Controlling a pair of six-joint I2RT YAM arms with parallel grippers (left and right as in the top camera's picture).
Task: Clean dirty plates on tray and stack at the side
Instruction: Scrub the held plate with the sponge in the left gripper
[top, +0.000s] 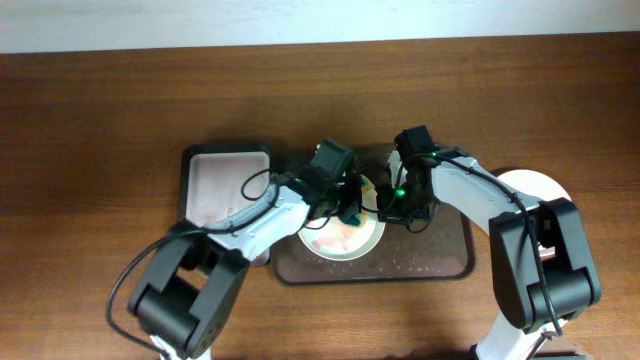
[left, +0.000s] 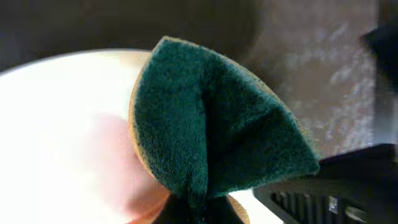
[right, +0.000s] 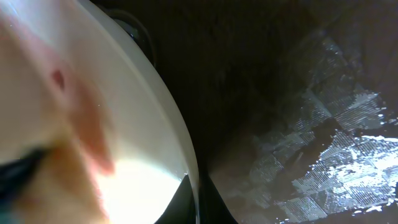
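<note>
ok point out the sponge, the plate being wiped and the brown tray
sponge (left: 217, 124), left wrist view, green scouring face
plate (top: 345, 241), overhead view, red-smeared centre
tray (top: 435, 263), overhead view, bare floor right of plate

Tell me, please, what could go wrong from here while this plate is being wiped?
The sponge is folded in the left gripper, so it may only spread the red smear across the plate. The right gripper pinches just the rim, so the plate could slip onto the wet tray.

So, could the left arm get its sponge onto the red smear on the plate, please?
Probably yes: the green sponge in the left gripper is right at the plate, the smear beside it uncovered.
</note>
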